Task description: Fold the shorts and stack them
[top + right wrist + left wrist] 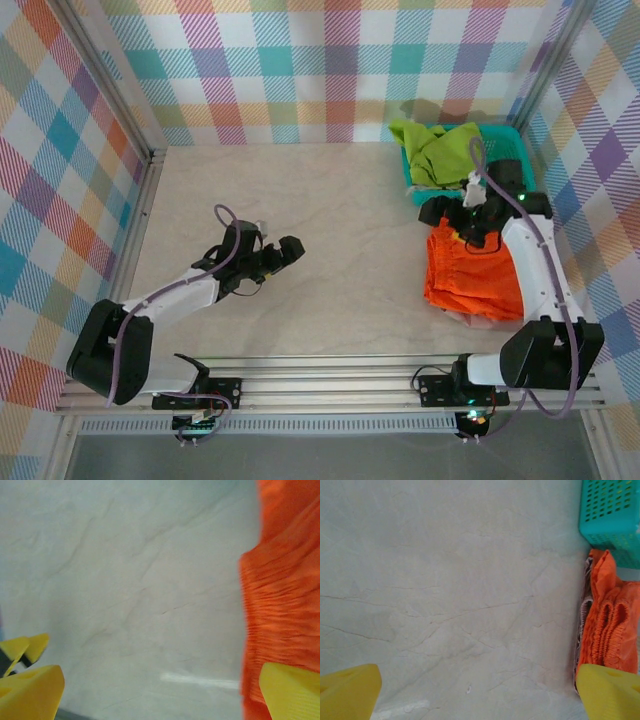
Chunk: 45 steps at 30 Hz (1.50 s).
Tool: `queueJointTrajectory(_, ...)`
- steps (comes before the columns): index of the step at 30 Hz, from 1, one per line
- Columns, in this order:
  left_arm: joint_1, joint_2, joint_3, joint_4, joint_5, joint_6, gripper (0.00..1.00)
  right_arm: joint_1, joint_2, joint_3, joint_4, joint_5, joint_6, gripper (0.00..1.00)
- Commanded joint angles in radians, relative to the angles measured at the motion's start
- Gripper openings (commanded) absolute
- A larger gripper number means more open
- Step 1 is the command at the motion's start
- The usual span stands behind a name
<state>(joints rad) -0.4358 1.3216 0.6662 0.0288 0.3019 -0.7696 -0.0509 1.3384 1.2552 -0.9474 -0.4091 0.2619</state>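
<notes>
Left arm first: it is folded at the elbow by the near-left corner, its forearm slanting out across the worktop toward the middle. The left tool points right over bare marble, its yellow fingers spread wide with nothing between them.

Over on the right, the arm rises from its base and goes out right to a bent elbow near the near-right corner, its forearm slanting away and back to the left. Its wrist is bent inward over the far edge of the orange shorts. The right tool hangs there with its jaws wide apart and empty. In the wrist view one fingertip sits at the gathered orange waistband, the other over bare worktop.

The orange shorts lie in a folded pile at the right of the worktop. Just beyond them the lime green shorts are heaped in the teal basket at the far right corner.
</notes>
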Motion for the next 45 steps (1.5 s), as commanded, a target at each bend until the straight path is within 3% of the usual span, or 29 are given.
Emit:
queueJointTrajectory(1, 0.011, -0.038, 0.003, -0.021, -0.010, 0.017, 1.00, 0.002, -0.042, -0.130, 0.195, -0.211, 0.127, 1.00)
queueJointTrajectory(8, 0.012, -0.047, -0.008, -0.030, -0.018, 0.012, 1.00, -0.072, -0.007, -0.406, 0.350, -0.175, 0.188, 0.99)
queueJointTrajectory(12, 0.011, -0.051, -0.008, -0.036, -0.022, 0.015, 1.00, -0.150, 0.014, -0.520, 0.443, -0.220, 0.222, 0.99)
queueJointTrajectory(18, 0.012, -0.061, -0.004, -0.040, -0.032, 0.019, 1.00, -0.158, -0.022, -0.494, 0.410, -0.276, 0.211, 1.00)
queueJointTrajectory(21, 0.012, -0.067, -0.002, -0.047, -0.040, 0.021, 1.00, -0.129, -0.104, -0.398, 0.346, -0.236, 0.202, 0.99)
queueJointTrajectory(24, 0.011, -0.065, 0.002, -0.052, -0.041, 0.022, 1.00, -0.048, -0.149, -0.265, 0.299, -0.064, 0.191, 0.99)
queueJointTrajectory(27, 0.012, -0.067, 0.005, -0.060, -0.041, 0.023, 1.00, 0.037, -0.095, -0.105, 0.249, 0.137, 0.166, 0.99)
queueJointTrajectory(33, 0.012, -0.091, 0.012, -0.101, -0.056, 0.035, 1.00, 0.143, 0.186, 0.242, 0.183, 0.421, 0.090, 0.97)
queueJointTrajectory(45, 0.012, -0.128, 0.023, -0.170, -0.080, 0.050, 1.00, 0.146, 0.798, 0.891, 0.017, 0.517, 0.032, 0.81)
